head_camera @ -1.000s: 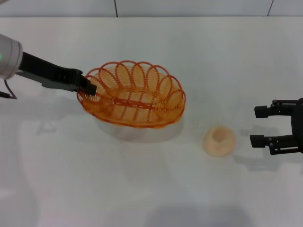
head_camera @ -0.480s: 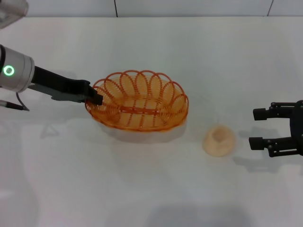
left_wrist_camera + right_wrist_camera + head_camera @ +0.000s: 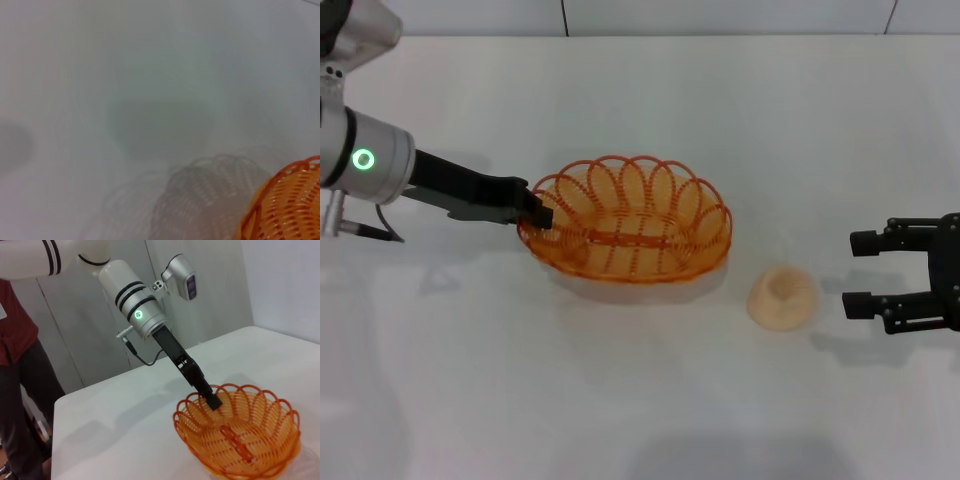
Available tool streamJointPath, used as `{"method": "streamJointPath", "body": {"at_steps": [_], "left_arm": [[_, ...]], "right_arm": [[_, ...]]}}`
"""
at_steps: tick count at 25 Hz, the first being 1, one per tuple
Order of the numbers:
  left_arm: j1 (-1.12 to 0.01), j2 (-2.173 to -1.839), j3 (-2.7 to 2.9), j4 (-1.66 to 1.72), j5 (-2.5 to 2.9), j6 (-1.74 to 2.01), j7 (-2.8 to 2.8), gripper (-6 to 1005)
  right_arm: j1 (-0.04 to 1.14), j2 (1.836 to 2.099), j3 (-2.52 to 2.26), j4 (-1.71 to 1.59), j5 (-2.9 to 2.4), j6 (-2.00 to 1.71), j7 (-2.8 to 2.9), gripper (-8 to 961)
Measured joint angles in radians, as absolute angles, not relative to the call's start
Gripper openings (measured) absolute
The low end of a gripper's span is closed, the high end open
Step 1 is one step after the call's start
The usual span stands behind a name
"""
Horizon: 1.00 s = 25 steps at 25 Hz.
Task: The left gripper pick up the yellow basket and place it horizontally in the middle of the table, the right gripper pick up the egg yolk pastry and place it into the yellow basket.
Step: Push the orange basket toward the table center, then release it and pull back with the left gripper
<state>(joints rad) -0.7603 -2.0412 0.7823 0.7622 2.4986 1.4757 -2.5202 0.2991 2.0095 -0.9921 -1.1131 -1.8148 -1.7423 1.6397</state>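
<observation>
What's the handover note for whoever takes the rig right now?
Left gripper: shut on the left-end rim of the yellow basket, which lies lengthwise across the middle of the table; the head view cannot settle whether it is fully set down.
Right gripper: open, waiting just right of the egg yolk pastry, not touching it.
The pastry sits on the table to the right of the basket, apart from it.
Done: basket brought to the middle.
Left: release the basket and pull the left arm away, then the right gripper grasps the pastry and puts it into the basket.
</observation>
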Motion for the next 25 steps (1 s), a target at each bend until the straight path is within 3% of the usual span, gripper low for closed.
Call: {"method": "streamJointPath", "body": {"at_steps": [25], "left_arm": [[-0.772,-2.051,0.794,0.663,2.524,1.392,-2.506,91]], "right_arm": [[0.301,2.008,-0.994,-1.100,-1.815,-1.744,1.627,763]]}}
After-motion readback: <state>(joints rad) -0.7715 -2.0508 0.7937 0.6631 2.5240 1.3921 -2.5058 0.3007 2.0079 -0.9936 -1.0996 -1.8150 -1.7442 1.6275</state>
